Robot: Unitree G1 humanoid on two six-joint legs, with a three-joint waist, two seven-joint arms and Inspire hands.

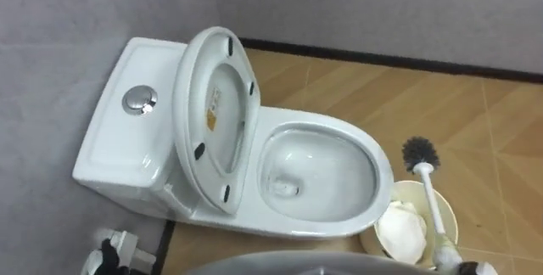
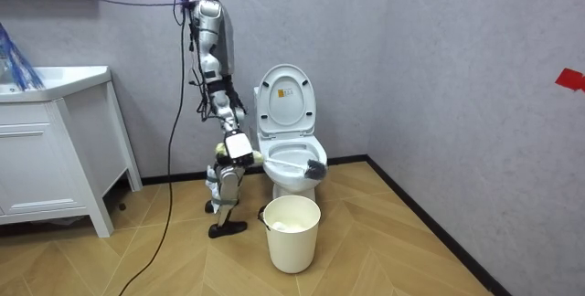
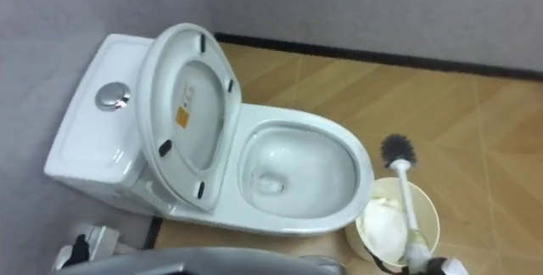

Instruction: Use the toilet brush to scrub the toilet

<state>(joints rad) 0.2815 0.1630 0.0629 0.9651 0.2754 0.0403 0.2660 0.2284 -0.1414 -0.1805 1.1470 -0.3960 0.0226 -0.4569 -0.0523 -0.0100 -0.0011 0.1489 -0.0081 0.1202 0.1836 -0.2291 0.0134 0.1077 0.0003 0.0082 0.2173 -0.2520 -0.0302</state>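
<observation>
Beside the toilet (image 1: 327, 124), on the room view's left of it, the robot stood upright and looked down across the bowl (image 1: 339, 169). Seat and lid (image 1: 212, 109) were up, raised back toward the tank (image 1: 114, 152), with the chrome flush button (image 1: 140, 99) on top of it. And there was the toilet brush (image 1: 430, 199): the right hand (image 2: 239, 146) had its fingers closed round the end of the handle, out by the toilet's front. The dark bristle head (image 1: 418, 151) hung just past the toilet's front rim, clear of it and outside the bowl. Right off the toilet's front stood a cream bin (image 1: 452, 216) on the wooden floor (image 1: 484, 114), crumpled white paper (image 1: 400, 231) inside, and the brush handle crossed above it. The left hand (image 1: 106, 256) showed low beside the toilet's tank; how its fingers were set could not be told.
</observation>
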